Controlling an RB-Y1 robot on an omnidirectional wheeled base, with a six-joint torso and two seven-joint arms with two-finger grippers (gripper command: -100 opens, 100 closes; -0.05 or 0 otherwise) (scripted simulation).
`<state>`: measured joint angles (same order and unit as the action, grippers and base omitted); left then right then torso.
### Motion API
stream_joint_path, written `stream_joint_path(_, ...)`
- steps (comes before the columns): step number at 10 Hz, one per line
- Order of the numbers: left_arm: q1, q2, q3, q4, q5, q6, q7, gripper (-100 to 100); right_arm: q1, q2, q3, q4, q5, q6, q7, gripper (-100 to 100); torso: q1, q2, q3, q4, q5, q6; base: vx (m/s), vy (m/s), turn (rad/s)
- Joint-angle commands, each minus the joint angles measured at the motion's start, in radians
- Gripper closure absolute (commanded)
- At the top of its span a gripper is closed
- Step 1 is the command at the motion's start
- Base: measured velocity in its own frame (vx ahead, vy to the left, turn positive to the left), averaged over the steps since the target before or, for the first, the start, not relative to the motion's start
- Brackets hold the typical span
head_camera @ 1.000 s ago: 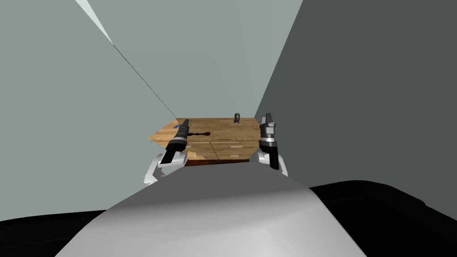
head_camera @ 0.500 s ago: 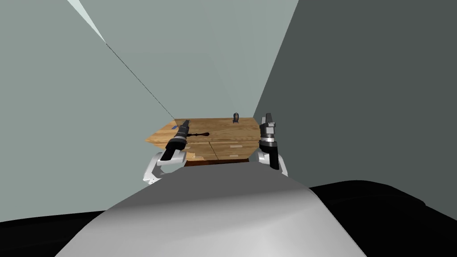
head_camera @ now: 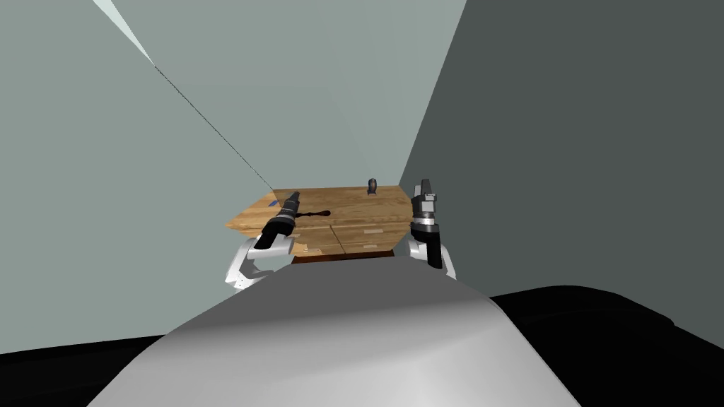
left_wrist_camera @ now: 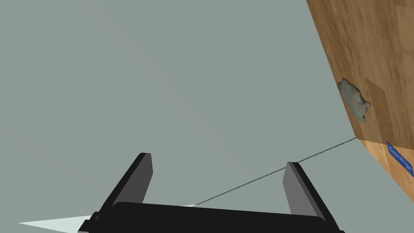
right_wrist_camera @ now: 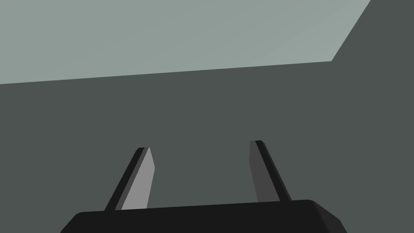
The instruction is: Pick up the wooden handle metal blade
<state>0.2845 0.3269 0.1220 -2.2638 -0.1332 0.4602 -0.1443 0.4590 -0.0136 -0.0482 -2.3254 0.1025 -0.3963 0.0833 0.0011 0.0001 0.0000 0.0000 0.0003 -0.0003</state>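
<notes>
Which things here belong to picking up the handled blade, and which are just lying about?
For the job: dark slender tool on the wooden cabinet top; left gripper, jaws open.
Lying about: small dark object at the top's back edge; grey lump; blue card; right gripper, jaws open, at the cabinet's right end.

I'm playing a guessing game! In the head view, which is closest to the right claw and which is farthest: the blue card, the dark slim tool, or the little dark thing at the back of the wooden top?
From the right claw:
1. little dark thing, at the back edge of the wooden top.
2. dark slim tool, lying left of the middle.
3. blue card, by the far left edge.
</notes>
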Motion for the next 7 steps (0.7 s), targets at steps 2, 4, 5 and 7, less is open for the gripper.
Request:
stream_joint_path(2,-0.021,0.016,0.006,0.016,0.013,0.074,0.003,-100,0.000,0.000,0.000,0.000,0.000,0.000,0.000,0,0.000,0.000,0.000,0.000,0.000,0.000,0.001,0.008,-0.051)
stream_joint_path(4,-0.021,0.016,0.006,0.016,0.013,0.109,0.003,-100,0.000,0.000,0.000,0.000,0.000,0.000,0.000,0,0.000,0.000,0.000,0.000,0.000,0.000,-0.001,0.011,-0.021)
stream_joint_path(5,-0.039,0.031,0.011,0.025,0.026,0.149,0.006,-100,0.000,0.000,0.000,0.000,0.000,0.000,0.000,0,-0.001,0.000,0.000,0.000,0.000,0.000,-0.001,0.012,-0.086)
stream_joint_path(7,-0.039,0.031,0.011,0.025,0.026,0.181,0.006,-100,0.000,0.000,0.000,0.000,0.000,0.000,0.000,0,0.000,0.000,0.000,0.000,0.000,0.000,-0.001,0.013,-0.036)
